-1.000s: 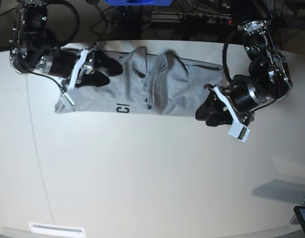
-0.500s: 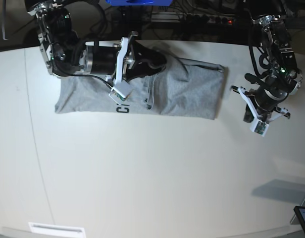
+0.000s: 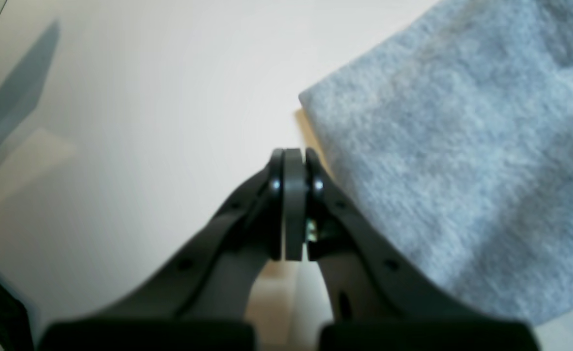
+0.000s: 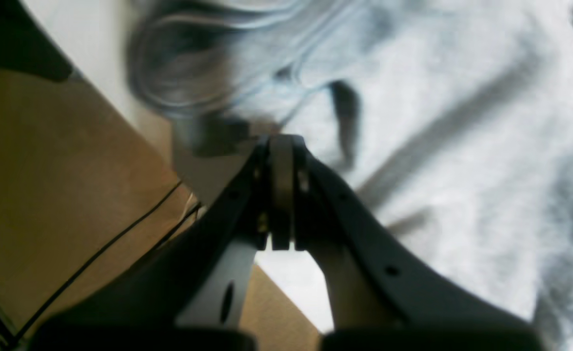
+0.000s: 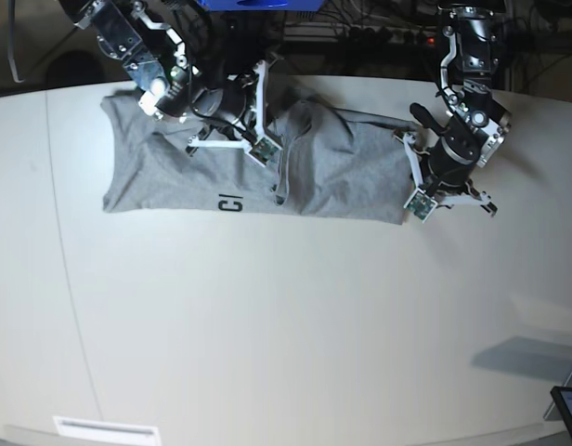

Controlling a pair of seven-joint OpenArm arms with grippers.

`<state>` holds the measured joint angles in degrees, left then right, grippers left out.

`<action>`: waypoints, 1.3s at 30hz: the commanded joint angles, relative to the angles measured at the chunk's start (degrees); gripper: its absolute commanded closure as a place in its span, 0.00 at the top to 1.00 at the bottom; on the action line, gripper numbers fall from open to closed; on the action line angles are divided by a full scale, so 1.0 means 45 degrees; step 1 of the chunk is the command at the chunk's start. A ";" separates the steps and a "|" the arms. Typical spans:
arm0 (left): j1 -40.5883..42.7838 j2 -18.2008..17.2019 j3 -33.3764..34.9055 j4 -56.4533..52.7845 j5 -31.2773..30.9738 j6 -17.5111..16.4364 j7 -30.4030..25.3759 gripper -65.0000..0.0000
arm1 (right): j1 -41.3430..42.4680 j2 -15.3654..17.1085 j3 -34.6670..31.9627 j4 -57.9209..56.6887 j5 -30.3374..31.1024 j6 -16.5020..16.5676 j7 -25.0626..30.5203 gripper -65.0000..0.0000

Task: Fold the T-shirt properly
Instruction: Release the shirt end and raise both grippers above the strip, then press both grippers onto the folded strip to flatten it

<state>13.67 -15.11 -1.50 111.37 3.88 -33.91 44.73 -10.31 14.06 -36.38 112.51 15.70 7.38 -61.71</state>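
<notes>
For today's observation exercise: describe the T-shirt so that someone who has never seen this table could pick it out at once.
Look along the far edge of the pale table, between the two black robot arms. The T-shirt lies there as a long, rumpled heather-grey band. It is the only cloth in view, with black block letters showing at its near edge.

Both arms are built of black housings with white bracket plates, and each carries a small white camera module with a green board near the wrist, seen on the left arm (image 5: pixel 458 139) and the right arm (image 5: pixel 188 88) in the base view. The left gripper (image 3: pixel 293 161) has 2 matte black curved fingers (image 3: pixel 364 253) dotted with small round holes, with shiny screw heads beside a flat grey strip at the tip. The right gripper (image 4: pixel 280 146) has the same black, hole-dotted fingers (image 4: pixel 364 243), with a pale plate along 1 side.
</notes>
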 commanded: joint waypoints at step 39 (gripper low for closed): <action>0.0586 -0.0500 0.0128 0.0384 0.1121 0.0122 -0.1120 0.00 | 0.1011 -0.0400 0.2683 0.0307 -0.1155 -0.1844 -0.0362 0.00</action>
<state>16.64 -16.82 -0.80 112.14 9.13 -33.71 40.88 -6.66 12.27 -24.29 112.68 10.50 -0.93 -64.36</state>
